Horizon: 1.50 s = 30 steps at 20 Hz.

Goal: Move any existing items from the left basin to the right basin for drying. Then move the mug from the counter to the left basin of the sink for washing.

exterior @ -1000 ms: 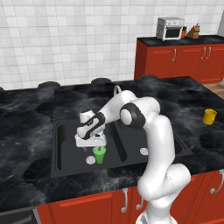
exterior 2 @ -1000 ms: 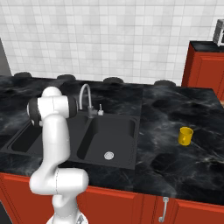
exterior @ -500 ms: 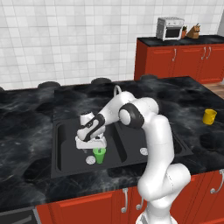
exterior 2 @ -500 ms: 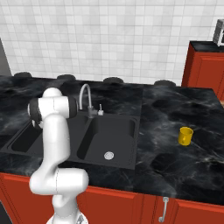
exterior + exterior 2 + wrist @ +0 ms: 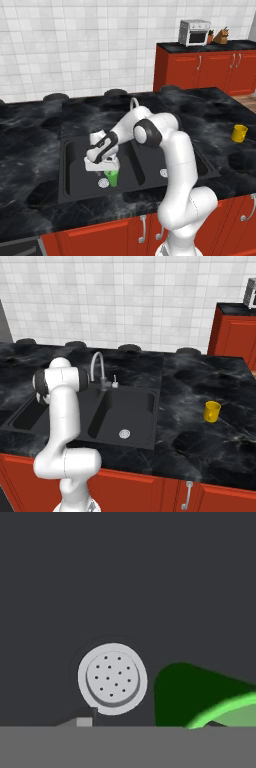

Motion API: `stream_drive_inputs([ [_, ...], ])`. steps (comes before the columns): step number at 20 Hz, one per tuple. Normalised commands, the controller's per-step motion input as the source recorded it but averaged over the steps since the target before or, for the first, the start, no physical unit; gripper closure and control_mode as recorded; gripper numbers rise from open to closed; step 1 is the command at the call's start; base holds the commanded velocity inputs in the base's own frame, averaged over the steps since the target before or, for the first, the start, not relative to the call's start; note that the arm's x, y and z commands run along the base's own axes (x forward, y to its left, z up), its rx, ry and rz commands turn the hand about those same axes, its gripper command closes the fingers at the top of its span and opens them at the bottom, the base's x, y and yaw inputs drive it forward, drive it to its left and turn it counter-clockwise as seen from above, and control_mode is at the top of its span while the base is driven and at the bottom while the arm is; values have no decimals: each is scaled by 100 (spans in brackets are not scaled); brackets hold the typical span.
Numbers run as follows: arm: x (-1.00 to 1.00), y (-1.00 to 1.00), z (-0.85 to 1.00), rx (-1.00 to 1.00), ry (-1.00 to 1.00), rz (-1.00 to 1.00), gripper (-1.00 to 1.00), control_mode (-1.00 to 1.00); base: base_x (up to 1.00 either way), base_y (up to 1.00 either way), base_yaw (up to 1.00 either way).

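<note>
The claw (image 5: 111, 167) is down in the wider left basin (image 5: 80, 167), right on top of the green cup (image 5: 112, 177), which stands next to the silver drain (image 5: 103, 183). Can't really tell how far the fingers are open or whether they've got the cup. The yellow mug (image 5: 239, 133) sits on the counter (image 5: 220, 107), well to the right of the sink.

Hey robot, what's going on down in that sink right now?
Gripper low in left basin, right over green cup; grip unconfirmed. Cup upright beside drain. Yellow mug waiting on counter. Nothing in the way.
</note>
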Motion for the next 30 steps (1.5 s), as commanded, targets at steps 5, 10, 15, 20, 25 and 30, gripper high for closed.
stream_drive_inputs([
  [5, -6, 0, -2, 0, -1, 0, 100, -100, 0, 0, 0],
  [10, -27, -5, 2, 0, -6, -1, 100, -100, 0, 0, 0],
  [15, -30, -4, 33, 0, -10, -3, 100, -100, 0, 0, 0],
  [20, -18, -6, 52, 0, -4, -3, 100, -100, 0, 0, 0],
  [25, -11, -8, 56, 0, -1, -2, 100, -100, 0, 0, 0],
  [30, -10, -15, 57, 0, 0, -2, 100, -100, 0, 0, 0],
])
